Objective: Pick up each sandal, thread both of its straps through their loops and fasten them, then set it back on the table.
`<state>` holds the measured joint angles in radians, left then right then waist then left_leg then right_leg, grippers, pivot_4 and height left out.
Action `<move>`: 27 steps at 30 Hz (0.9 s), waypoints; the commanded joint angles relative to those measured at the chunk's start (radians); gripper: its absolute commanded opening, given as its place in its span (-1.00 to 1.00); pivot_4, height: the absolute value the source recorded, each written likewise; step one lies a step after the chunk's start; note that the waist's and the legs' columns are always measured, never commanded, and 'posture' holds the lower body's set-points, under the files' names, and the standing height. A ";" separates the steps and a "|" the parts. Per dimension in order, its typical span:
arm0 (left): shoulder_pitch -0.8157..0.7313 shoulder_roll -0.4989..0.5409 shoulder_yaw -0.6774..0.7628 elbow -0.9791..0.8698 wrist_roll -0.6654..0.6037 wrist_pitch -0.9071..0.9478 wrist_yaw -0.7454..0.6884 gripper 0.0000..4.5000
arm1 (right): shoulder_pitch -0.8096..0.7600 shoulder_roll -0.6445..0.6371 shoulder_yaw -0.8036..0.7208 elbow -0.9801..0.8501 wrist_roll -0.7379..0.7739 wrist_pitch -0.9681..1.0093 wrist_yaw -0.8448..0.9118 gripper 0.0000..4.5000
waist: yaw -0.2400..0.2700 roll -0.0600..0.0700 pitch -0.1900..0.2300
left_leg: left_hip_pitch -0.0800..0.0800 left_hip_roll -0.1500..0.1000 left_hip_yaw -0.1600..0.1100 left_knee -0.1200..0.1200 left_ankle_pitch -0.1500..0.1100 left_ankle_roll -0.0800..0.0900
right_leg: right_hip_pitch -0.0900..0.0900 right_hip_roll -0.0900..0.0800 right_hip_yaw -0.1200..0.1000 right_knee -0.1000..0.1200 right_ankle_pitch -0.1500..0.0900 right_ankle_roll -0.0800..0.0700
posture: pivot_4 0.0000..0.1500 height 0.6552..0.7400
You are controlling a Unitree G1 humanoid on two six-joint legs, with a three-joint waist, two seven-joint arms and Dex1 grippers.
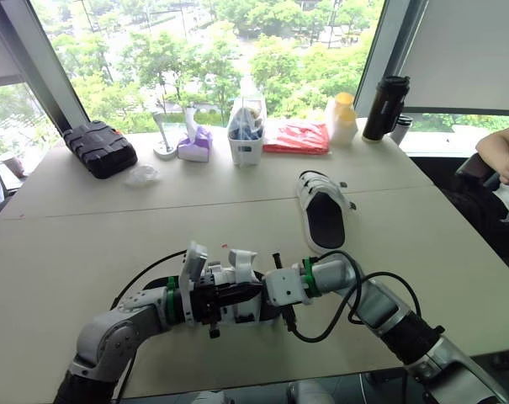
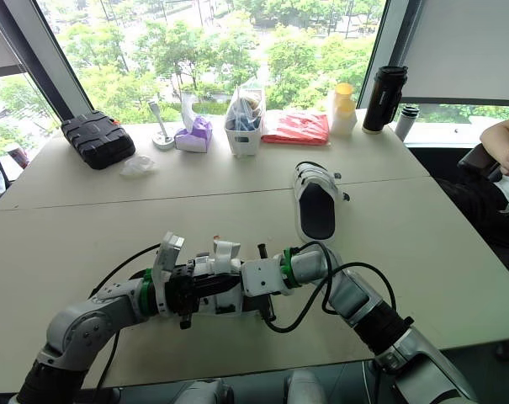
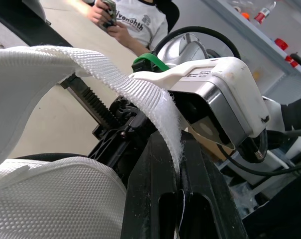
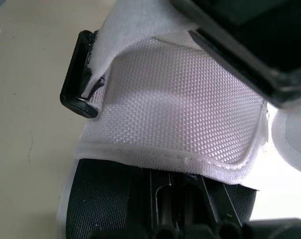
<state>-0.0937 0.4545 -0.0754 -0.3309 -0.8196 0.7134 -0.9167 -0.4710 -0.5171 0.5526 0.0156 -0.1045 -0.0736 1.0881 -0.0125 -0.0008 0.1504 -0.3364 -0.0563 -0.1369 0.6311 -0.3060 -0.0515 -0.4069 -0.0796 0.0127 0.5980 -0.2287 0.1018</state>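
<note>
One white sandal with a black footbed (image 1: pixel 323 212) lies flat on the table, right of centre. The other sandal (image 1: pixel 241 268) is held low over the table's near half between both grippers. My left gripper (image 1: pixel 227 296) is shut on its white strap (image 3: pixel 140 92), which runs up from between the fingers (image 3: pixel 155 199). My right gripper (image 1: pixel 269 293) meets the sandal from the right and is shut at the edge of its white mesh upper (image 4: pixel 180 109). The black strap loop (image 4: pixel 76 79) stands at that upper's corner, beside the strap's folded end.
Along the far edge by the window stand a black case (image 1: pixel 100 148), a purple tissue pack (image 1: pixel 195 145), a white caddy (image 1: pixel 246 135), a red packet (image 1: pixel 296 136), a yellow-capped bottle (image 1: pixel 344 118) and a black flask (image 1: pixel 386 108). A person's arm (image 1: pixel 498 151) shows at the right.
</note>
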 commanded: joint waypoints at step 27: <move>0.100 0.092 -0.134 0.028 0.294 -0.355 -0.139 -0.99 | 0.054 -0.030 0.083 0.107 -0.100 0.044 0.020 -1.00 | -0.001 0.004 -0.003 | 0.000 0.001 0.000 -0.001 0.000 0.001 | 0.000 0.000 0.000 0.000 0.000 0.000 | 1.00 1.00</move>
<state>-0.0360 0.5239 -0.1656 -0.3120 -0.5780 0.3697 -1.0324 -0.4727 -0.5169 0.5622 0.0155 -0.1074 -0.0741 1.0837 -0.0138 0.0031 0.1475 -0.3361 -0.0558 -0.1367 0.6301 -0.3064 -0.0508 -0.4070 -0.0797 0.0128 0.5978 -0.2289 0.1019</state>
